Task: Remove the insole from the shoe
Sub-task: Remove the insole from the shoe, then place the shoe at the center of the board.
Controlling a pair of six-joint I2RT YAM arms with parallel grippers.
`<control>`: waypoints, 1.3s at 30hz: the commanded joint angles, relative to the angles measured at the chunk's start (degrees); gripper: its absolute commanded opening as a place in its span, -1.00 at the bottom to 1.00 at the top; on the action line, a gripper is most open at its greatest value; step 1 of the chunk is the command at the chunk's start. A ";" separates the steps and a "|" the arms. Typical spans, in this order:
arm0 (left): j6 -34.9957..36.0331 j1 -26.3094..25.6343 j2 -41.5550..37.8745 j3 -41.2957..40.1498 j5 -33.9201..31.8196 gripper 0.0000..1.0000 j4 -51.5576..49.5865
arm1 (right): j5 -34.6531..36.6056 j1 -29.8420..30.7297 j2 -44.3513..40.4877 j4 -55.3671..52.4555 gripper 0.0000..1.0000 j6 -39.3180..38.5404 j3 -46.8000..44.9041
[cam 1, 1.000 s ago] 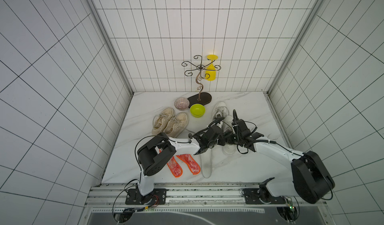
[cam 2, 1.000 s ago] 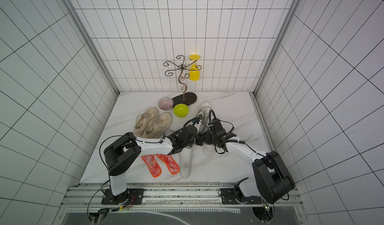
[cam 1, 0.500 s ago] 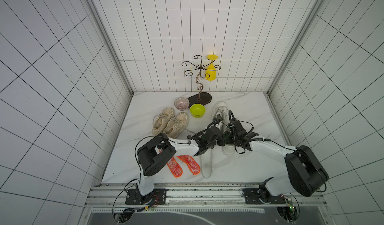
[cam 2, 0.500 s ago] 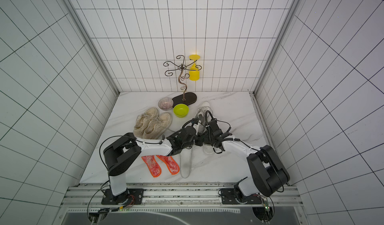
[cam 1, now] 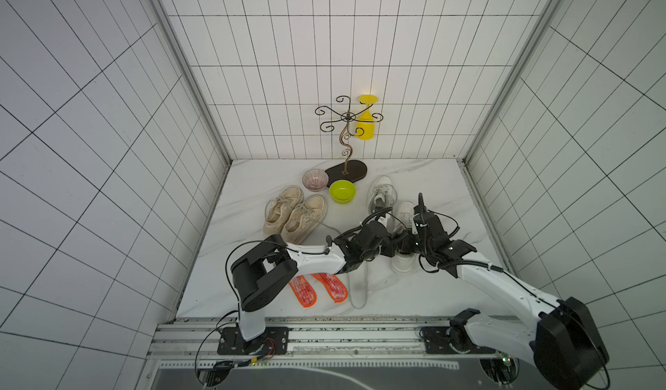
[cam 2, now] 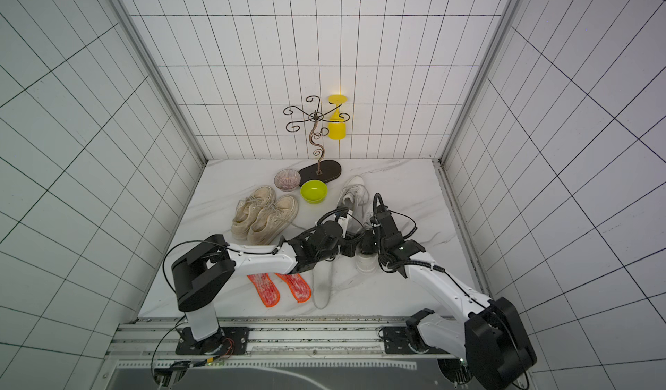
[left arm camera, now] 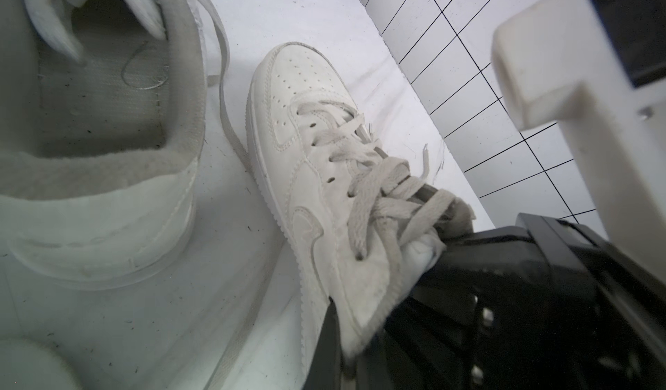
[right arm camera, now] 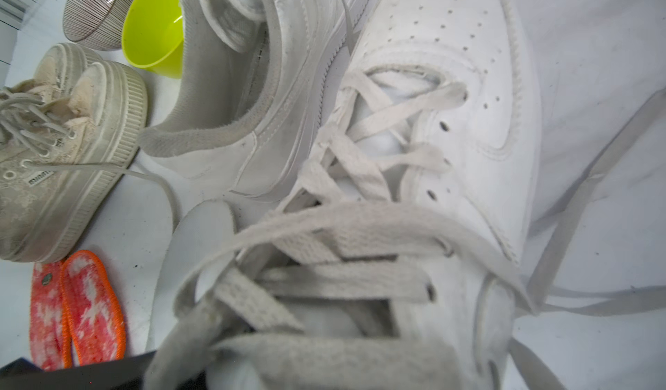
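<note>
A white laced shoe [cam 1: 406,211] [left arm camera: 306,136] [right arm camera: 450,99] lies right of the table's middle, toe toward the back wall. My left gripper [cam 1: 391,251] [cam 2: 351,250] [left arm camera: 346,337] is shut on the shoe's side wall near the collar. From the other side my right gripper [cam 1: 405,249] [cam 2: 364,247] [left arm camera: 454,233] dips into the shoe's opening under the laces. Its fingertips are hidden there, and they read as shut. The insole is hidden inside the shoe.
A second white sneaker [cam 1: 382,193] lies just behind. A white foot-shaped pad [cam 1: 358,287] and two orange ones [cam 1: 317,289] lie near the front edge. Beige sneakers [cam 1: 293,213], a green bowl [cam 1: 342,191], a striped bowl [cam 1: 315,180] and a wire stand [cam 1: 346,170] are at the back.
My right gripper has closed inside the shoe's opening and its wrist has shifted slightly away from the left arm. The left gripper keeps its hold on the shoe.
</note>
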 commanded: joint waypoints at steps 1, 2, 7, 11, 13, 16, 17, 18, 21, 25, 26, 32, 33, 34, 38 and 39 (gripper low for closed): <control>0.56 0.71 0.55 0.60 -5.48 -1.00 -6.43 | -4.74 -1.21 -3.69 5.84 -1.00 -0.21 -3.16; 0.64 0.73 0.83 0.84 -5.97 -1.00 -7.22 | -5.92 -1.21 -4.78 6.85 -1.00 -0.28 -3.68; 0.15 1.32 2.19 1.80 -7.28 -1.00 -9.77 | -7.74 -1.61 -9.72 8.33 -1.00 -0.44 -4.28; 0.14 1.52 2.88 2.12 -7.52 -1.00 -10.22 | -9.75 -2.73 -11.90 8.57 -1.00 -0.39 -4.75; 0.19 1.52 3.24 2.38 -7.88 -1.00 -10.77 | -11.36 -3.22 -12.69 9.43 -1.00 -0.28 -5.36; 0.16 1.52 4.26 3.39 -8.73 -1.00 -12.58 | -13.98 -3.67 -14.28 11.51 -1.00 -0.04 -6.36; 0.22 1.52 4.55 3.69 -9.15 -1.00 -13.16 | -14.72 -3.67 -14.78 12.12 -1.00 -0.15 -6.61; 0.03 1.52 4.84 3.95 -9.68 -1.00 -13.82 | -15.29 -3.67 -15.35 12.67 -1.00 -0.23 -6.65; -0.16 1.52 5.38 4.45 -10.50 -1.00 -15.04 | -15.14 -3.69 -16.91 12.82 -1.00 -0.30 -6.65; -0.07 1.52 5.29 4.47 -10.51 -1.00 -14.87 | -14.01 -3.82 -18.27 12.50 -1.00 -0.39 -6.74; -0.04 1.52 5.29 4.50 -10.38 -1.00 -14.64 | -14.07 -3.85 -18.29 12.46 -1.00 -0.39 -6.74; -0.04 1.52 6.91 6.65 -10.37 -1.00 -16.82 | -19.07 -4.00 -20.04 15.78 -1.00 -0.82 -8.15; -0.04 1.52 7.11 7.01 -10.60 -1.00 -17.13 | -19.64 -3.95 -20.79 16.23 -1.00 -1.00 -8.21; -0.12 1.52 7.27 7.24 -10.86 -1.00 -17.50 | -20.07 -3.93 -21.40 16.47 -1.00 -1.14 -8.22; 0.05 1.61 8.61 9.92 -12.07 -1.00 -19.89 | -20.64 -3.93 -25.21 16.50 -1.00 -1.79 -7.81; 0.14 1.61 9.01 10.72 -12.18 -1.00 -20.20 | -20.24 -3.93 -26.25 16.27 -1.00 -1.89 -7.72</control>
